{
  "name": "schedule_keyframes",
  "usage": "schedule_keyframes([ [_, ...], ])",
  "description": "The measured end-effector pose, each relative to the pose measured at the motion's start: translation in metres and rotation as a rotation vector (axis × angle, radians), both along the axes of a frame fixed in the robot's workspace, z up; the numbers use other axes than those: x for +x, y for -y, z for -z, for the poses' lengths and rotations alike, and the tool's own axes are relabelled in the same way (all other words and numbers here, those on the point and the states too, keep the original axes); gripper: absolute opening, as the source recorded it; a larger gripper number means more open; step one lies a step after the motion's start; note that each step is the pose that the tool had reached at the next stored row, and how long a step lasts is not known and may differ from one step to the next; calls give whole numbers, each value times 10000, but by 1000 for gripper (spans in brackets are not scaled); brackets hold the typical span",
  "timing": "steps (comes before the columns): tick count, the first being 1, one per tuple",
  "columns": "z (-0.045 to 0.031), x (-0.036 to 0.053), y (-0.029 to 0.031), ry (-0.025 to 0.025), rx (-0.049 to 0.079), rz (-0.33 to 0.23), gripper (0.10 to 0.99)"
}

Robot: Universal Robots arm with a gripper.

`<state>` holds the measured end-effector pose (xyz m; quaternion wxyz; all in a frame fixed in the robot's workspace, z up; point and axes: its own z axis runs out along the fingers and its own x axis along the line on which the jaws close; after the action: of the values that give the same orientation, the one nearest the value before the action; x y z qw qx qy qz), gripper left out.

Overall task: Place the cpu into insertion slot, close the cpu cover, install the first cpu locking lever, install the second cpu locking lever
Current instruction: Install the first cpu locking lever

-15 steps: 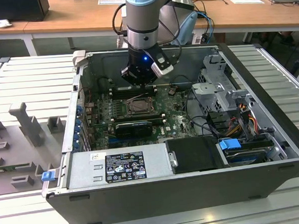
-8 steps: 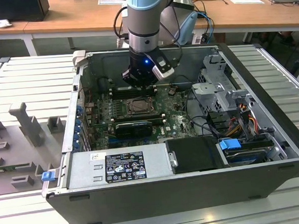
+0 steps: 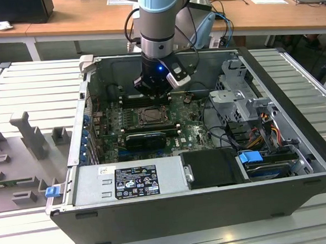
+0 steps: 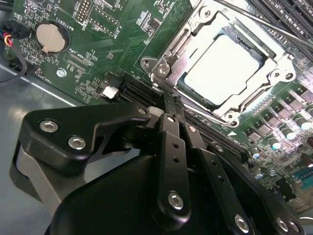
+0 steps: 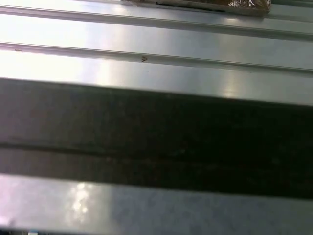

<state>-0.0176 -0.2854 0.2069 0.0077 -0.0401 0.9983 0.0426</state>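
Sitting in the slot (image 4: 208,100), the cpu (image 4: 225,66) shows its pale metal top through the square window of the cover (image 4: 274,73), which lies flat over it in the second wrist view. A thin lever (image 4: 259,22) runs along the far side of the cover, standing raised off it; it is not hooked down. Screws mark the corners of the frame. In the exterior view the slot (image 3: 152,116) sits near the middle of the green board (image 3: 194,132), between long black memory slots (image 3: 146,138) on one side and more of them on the other.

The gripper (image 4: 168,100) hangs just beside the socket's near corner in the second wrist view, its two black fingers (image 4: 172,132) pressed together with nothing between them, their tips close to the corner of the frame; whether they touch it I cannot tell. In the exterior view the gripper (image 3: 153,92) hovers low over the board just beyond the socket, under the arm (image 3: 159,22).

A round coin battery (image 4: 51,38) sits on the board well apart from the socket. The board lies inside an open computer case (image 3: 300,185), with a grey power supply (image 3: 130,182) along the near edge and a blue clip (image 3: 52,190) at the exterior view's left. The case rests on a ribbed metal desk (image 3: 30,80).
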Motion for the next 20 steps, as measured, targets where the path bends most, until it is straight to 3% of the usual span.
schedule_keyframes([
  [10, 54, 4, 0, 0, -39, 0, 106],
  [15, -152, 5, 0, -1, -48, -2, 106],
  [20, -157, 5, 16, 1, -46, -2, 106],
])
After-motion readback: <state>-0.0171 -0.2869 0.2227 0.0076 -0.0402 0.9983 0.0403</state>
